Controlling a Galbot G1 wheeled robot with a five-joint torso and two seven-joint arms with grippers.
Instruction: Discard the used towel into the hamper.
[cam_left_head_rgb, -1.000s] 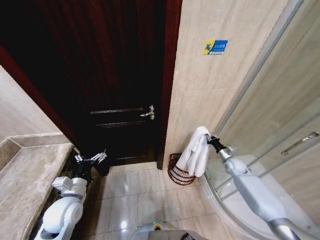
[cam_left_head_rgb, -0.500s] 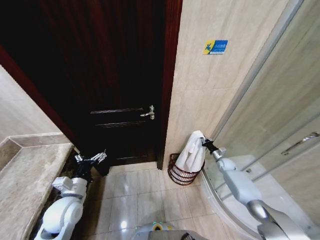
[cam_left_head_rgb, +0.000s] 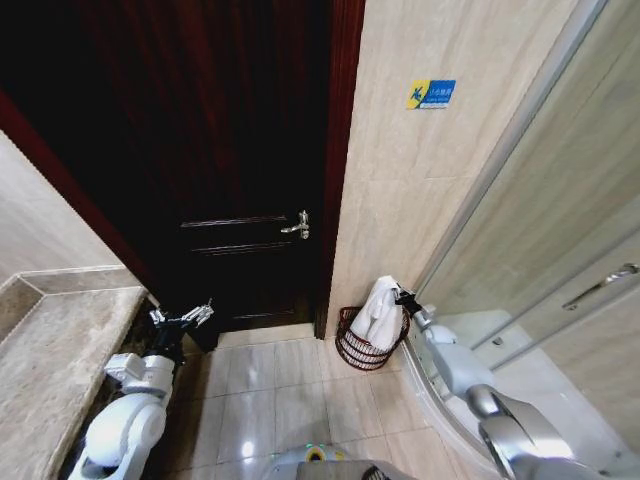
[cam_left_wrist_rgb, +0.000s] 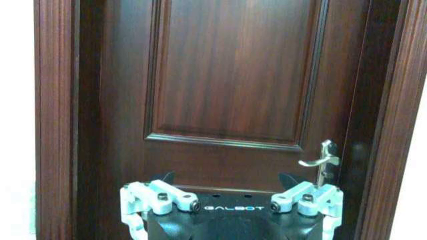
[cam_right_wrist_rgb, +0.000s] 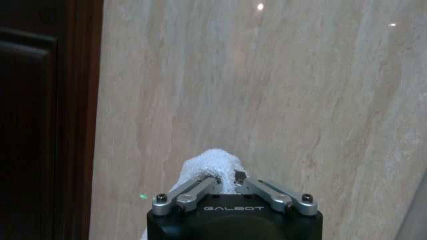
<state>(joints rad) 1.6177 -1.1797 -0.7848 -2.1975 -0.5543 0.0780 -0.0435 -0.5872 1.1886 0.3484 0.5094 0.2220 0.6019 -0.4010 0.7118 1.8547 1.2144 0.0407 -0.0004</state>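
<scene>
A white towel (cam_left_head_rgb: 380, 312) hangs from my right gripper (cam_left_head_rgb: 399, 296), which is shut on its top. Its lower folds reach into the hamper (cam_left_head_rgb: 357, 350), a small dark reddish-brown openwork basket on the floor against the beige wall. In the right wrist view the fingers (cam_right_wrist_rgb: 194, 192) pinch the bunched towel (cam_right_wrist_rgb: 212, 164) in front of the tiled wall. My left gripper (cam_left_head_rgb: 183, 319) stands open and apart, low at the left by the dark door; the left wrist view shows its fingers (cam_left_wrist_rgb: 155, 196) spread before the door.
A dark wooden door (cam_left_head_rgb: 240, 180) with a silver lever handle (cam_left_head_rgb: 297, 227) fills the middle. A glass shower enclosure (cam_left_head_rgb: 560, 250) curves along the right. A stone counter (cam_left_head_rgb: 50, 360) lies at the left. Tiled floor (cam_left_head_rgb: 280, 390) lies open in front of the hamper.
My right gripper has lowered the towel down and leftward, from above the hamper until its lower end sits in the basket. The left arm has stayed still.
</scene>
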